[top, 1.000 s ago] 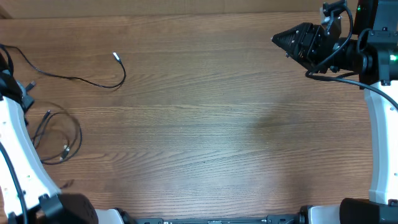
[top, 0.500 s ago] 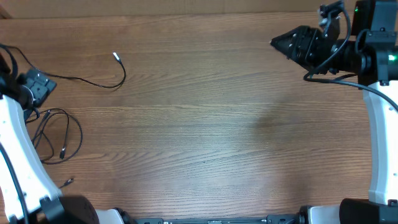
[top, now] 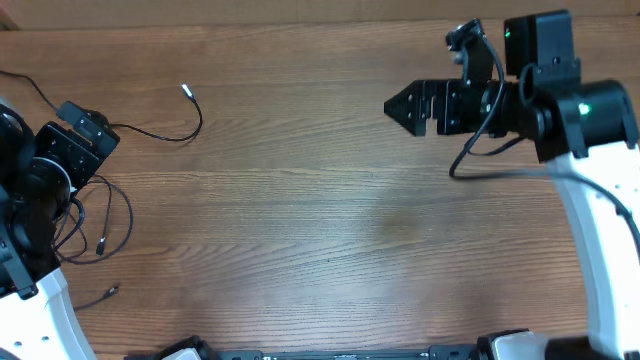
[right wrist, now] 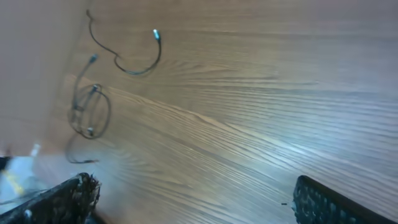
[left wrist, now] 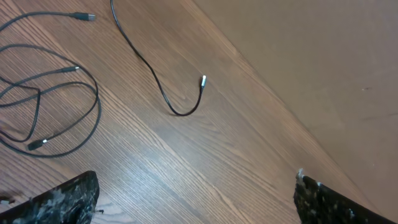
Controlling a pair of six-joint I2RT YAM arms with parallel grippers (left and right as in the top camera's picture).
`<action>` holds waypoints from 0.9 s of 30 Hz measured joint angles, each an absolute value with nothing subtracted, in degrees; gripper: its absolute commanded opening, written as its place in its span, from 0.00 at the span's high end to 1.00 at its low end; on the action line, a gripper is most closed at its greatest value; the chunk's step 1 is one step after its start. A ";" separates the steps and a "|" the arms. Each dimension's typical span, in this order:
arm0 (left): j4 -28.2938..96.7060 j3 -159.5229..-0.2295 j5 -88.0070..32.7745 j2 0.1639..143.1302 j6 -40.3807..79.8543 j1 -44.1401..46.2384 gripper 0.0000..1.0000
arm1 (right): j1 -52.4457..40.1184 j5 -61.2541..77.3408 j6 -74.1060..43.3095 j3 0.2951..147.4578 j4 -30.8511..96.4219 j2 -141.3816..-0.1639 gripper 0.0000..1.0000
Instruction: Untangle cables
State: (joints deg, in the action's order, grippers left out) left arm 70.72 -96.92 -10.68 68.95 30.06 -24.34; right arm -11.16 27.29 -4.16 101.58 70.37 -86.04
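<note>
**Caller:** Quick check, what are your claws doing?

**Me:** My left claw [left wrist: 196, 186] is spread wide. Its fingers [left wrist: 62, 199] sit out at the edges of the wrist view with only bare table [left wrist: 205, 162] between them, so it grips nothing. My right claw [right wrist: 196, 190] is the same: released, fingers far apart, wood grain between them.

**Caller:** And the cables [top: 128, 215]?

**Me:** They're all on my left side of the table. A loose cable [left wrist: 180, 114] comes in from the left edge, swings round in a hook-shaped bend and ends in a silver tip [top: 186, 90]. It lies flat and crosses nothing along the stretch I can see.

**Caller:** What's next to it?

**Me:** A coil [left wrist: 97, 106] lies just nearer my base, several loops lying over each other. A small plug [top: 103, 243] lies at its near side. Another plug end [top: 111, 292] sits nearer my base and apart from the coil. I can't tell which cord it belongs to.

**Caller:** How close is the left claw to all that?

**Me:** From overhead it hides part of the loose cable's run and the coil's far-left edge. It touches neither one. In its wrist view the cords lie toward the upper left, and none is between the fingers.

**Caller:** And the right arm?

**Me:** It's well apart, on the right half of the table, with the claw pointing left toward the middle. Its wrist camera sees the cables small and blurred across the wood.
</note>
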 measured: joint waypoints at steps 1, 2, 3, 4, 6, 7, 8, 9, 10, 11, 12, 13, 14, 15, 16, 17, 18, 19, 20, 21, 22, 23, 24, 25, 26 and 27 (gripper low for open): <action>70.72 -96.92 -10.79 69.12 30.06 -24.34 0.00 | -11.70 26.09 -3.99 101.58 70.67 -85.14 0.00; 70.72 -96.92 -10.87 69.30 30.06 -24.34 0.00 | -12.27 24.73 -3.84 101.58 71.09 -83.92 0.00; 70.70 -96.92 -10.98 69.58 30.06 -24.34 0.00 | -12.80 23.27 -3.75 101.58 71.64 -82.15 0.00; 70.72 -96.92 -10.98 69.71 30.06 -24.34 0.00 | -13.02 22.39 -3.62 101.58 72.12 -80.90 0.00; 70.72 -96.92 -11.00 70.22 30.06 -24.34 0.00 | -13.28 20.21 -3.38 101.58 73.76 -77.41 0.00; 70.72 -96.92 -11.03 70.43 30.06 -24.34 0.00 | -13.28 18.87 -3.31 101.58 74.76 -75.26 0.00; 70.72 -96.92 -11.05 70.65 30.06 -24.34 0.00 | -13.28 17.72 -3.25 101.58 75.48 -73.84 0.00; 70.70 -96.92 -11.16 70.91 30.06 -24.34 0.00 | -13.28 16.36 -3.16 101.58 76.60 -72.05 0.00; 70.74 -96.92 -11.18 71.18 30.06 -24.34 0.00 | -13.28 15.14 -3.16 101.58 77.52 -70.17 0.00; 70.72 -96.92 -11.20 71.44 30.06 -24.34 0.00 | -13.26 14.26 -3.16 101.58 77.80 -68.38 0.00; 70.72 -96.92 -11.20 71.57 30.06 -24.34 0.00 | -13.28 13.87 -3.16 101.58 77.89 -67.51 0.00; 70.72 -96.92 -11.20 71.81 30.06 -24.34 0.00 | -13.28 13.30 -3.14 101.58 78.02 -66.30 0.00; 70.72 -96.92 -11.20 72.07 30.06 -24.34 0.00 | -13.28 12.93 -3.09 101.58 78.08 -65.12 0.00; 70.72 -96.92 -11.20 72.27 30.04 -24.34 0.01 | -13.28 12.64 -3.07 101.58 78.08 -64.38 0.00; 70.72 -96.92 -11.20 72.53 30.06 -24.34 0.00 | -13.28 12.43 -3.01 101.58 78.06 -63.77 0.00; 70.72 -96.92 -11.20 72.77 30.06 -24.34 0.00 | -13.26 12.14 -3.01 101.58 78.06 -63.29 0.00; 70.72 -96.92 -11.20 73.19 30.06 -24.34 0.00 | -13.28 11.92 -2.98 101.58 78.08 -62.96 0.00; 70.72 -96.92 -11.20 73.52 30.06 -24.34 0.00 | -13.28 11.68 -2.98 101.58 78.06 -62.94 0.00; 70.72 -96.92 -11.20 73.73 30.06 -24.34 0.00 | -13.28 11.66 -2.96 101.58 78.08 -62.96 0.00; 70.72 -96.92 -11.20 74.00 30.06 -24.34 0.00 | -13.26 11.57 -2.96 101.58 78.06 -63.16 0.00; 70.72 -96.92 -11.20 74.32 30.06 -24.34 0.00 | -13.28 11.51 -2.98 101.58 78.08 -63.40 0.00; 70.72 -96.92 -11.20 74.67 30.06 -24.34 0.00 | -13.28 11.53 -2.98 101.58 78.08 -63.68 0.00; 70.72 -96.92 -11.20 74.98 30.06 -24.34 0.00 | -13.28 11.53 -3.01 101.58 78.06 -63.96 0.00; 70.72 -96.92 -11.22 75.37 30.06 -24.34 0.00 | -13.28 11.53 -2.98 101.58 78.08 -64.18 0.00; 70.72 -96.92 -11.20 75.77 30.06 -24.34 0.00 | -13.28 11.51 -3.01 101.58 78.08 -64.47 0.00; 70.70 -96.92 -11.20 76.14 30.06 -24.34 0.00 | -13.28 11.51 -2.98 101.58 78.06 -64.75 0.00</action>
State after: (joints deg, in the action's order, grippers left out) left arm 70.70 -96.92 -11.20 76.14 30.06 -24.34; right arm -13.28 11.51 -2.98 101.58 78.06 -64.75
